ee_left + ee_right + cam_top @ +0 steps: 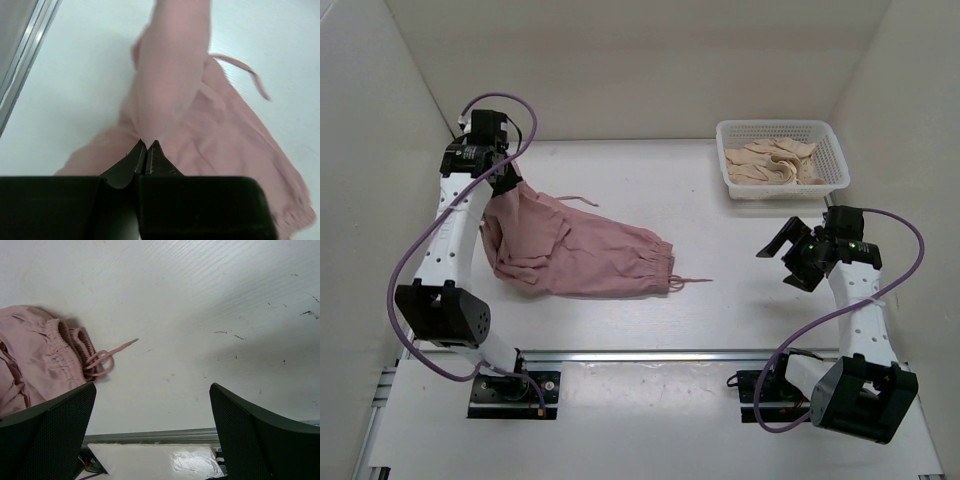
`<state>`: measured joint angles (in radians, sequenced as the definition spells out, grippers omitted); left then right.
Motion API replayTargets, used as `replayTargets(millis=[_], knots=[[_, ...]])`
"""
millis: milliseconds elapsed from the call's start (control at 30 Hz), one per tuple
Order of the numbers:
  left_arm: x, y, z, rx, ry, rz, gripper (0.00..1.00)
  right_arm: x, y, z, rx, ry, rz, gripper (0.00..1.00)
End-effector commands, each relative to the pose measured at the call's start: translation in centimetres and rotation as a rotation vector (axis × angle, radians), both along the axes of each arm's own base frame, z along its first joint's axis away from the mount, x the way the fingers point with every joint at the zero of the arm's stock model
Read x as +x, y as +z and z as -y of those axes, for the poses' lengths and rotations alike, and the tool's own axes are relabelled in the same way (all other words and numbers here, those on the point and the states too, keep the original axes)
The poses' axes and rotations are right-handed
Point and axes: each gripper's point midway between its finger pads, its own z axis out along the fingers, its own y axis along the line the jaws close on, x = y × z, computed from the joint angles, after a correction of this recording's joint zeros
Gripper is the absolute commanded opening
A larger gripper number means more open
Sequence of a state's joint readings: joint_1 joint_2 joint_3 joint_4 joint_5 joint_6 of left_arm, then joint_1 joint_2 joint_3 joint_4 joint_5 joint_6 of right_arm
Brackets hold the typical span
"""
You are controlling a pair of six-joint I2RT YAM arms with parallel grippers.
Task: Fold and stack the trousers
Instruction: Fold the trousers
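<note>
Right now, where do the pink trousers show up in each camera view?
Top external: trousers left of centre on the table, one end pinched by the left gripper.
Left wrist: they fill the middle and right, rising to the shut gripper.
Right wrist: left edge only, gathered waist showing.
Shared landmark: the drawstring beside that waist, in top and right wrist views; the left wrist's cord may be another.
</note>
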<state>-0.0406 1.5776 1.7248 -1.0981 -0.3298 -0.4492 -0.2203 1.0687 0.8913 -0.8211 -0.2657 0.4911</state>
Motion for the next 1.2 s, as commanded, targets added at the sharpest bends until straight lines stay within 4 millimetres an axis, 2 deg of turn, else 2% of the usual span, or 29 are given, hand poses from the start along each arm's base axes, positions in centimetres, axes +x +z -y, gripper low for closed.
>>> replayTargets(millis=[0,133,200,233,300,367,533,667,700,733,767,800,867,933,967,1033,1067,1100,1133,1167], knots=[[-1.4,2.5,1.7,0.017,-0.032,0.027,0.1,0.9,0.6,-0.6,-0.002,0.031,0.049,0.99],[-1.3,3.6,6.1,-0.015,-0.106,0.069,0.1,1.3,1.2,-0.6,-0.013,0.035,0.067,0.99],[-1.8,3.6,8.1,-0.019,-0.14,0.067,0.1,1.1,1.1,-0.6,-0.012,0.035,0.058,0.99],[-2.0,4.0,10.1,-0.028,-0.164,0.087,0.1,1.1,1.1,-0.6,-0.012,0.035,0.058,0.99],[-2.2,3.1,12.2,-0.031,-0.191,0.064,0.1,0.9,1.1,-0.7,-0.01,0.035,0.049,0.99],[-2.6,3.1,15.0,-0.052,-0.23,0.073,0.1,0.9,1.1,-0.7,-0.01,0.035,0.049,0.99],[-3.1,3.1,19.4,-0.075,-0.285,0.078,0.1,0.6,1.3,-0.5,-0.026,0.037,0.058,0.99],[-3.2,1.3,24.1,-0.113,-0.351,0.044,0.12,0.4,1.1,-0.6,-0.025,0.037,0.057,0.99],[-3.8,1.3,26.9,-0.166,-0.433,0.03,0.22,0.4,1.1,-0.6,-0.025,0.037,0.057,0.99],[-3.9,-0.5,29.2,-0.171,-0.518,-0.018,0.38,0.2,0.8,-0.6,-0.023,0.037,0.048,0.99],[-4.0,-1.0,31.6,-0.204,-0.601,-0.031,0.58,0.2,0.8,-0.6,-0.029,0.046,0.05,0.99],[-4.8,-2.0,34.1,-0.229,-0.673,-0.089,0.69,0.2,0.8,-0.6,-0.029,0.046,0.05,0.99],[-5.5,-2.1,34.9,-0.204,-0.713,-0.113,0.72,0.2,0.8,-0.6,-0.029,0.046,0.05,0.99],[-5.8,-1.3,34.7,-0.177,-0.735,-0.107,0.76,0.2,0.7,-0.5,-0.035,0.055,0.052,0.99],[-6.3,0.6,34.3,-0.196,-0.753,-0.07,0.8,0.2,0.7,-0.5,-0.035,0.055,0.052,0.99],[-5.9,1.5,32.7,-0.208,-0.736,-0.041,0.85,0.1,0.7,-0.8,-0.04,0.073,0.055,0.99],[-6.1,3.3,31.7,-0.233,-0.73,0.002,0.85,0.6,1.2,-1.8,-0.018,0.113,0.09,0.99],[-5.9,3.5,30.7,-0.238,-0.711,0.016,0.83,0.9,1.3,-2.4,-0.002,0.141,0.1,0.95],[-5.3,2.2,28.7,-0.225,-0.664,-0.008,0.79,1.2,1.6,-3.3,0.022,0.156,0.116,0.93],[-5.3,2.8,27.4,-0.234,-0.642,0.019,0.7,1.2,1.8,-5.3,0.043,0.219,0.125,0.9]])
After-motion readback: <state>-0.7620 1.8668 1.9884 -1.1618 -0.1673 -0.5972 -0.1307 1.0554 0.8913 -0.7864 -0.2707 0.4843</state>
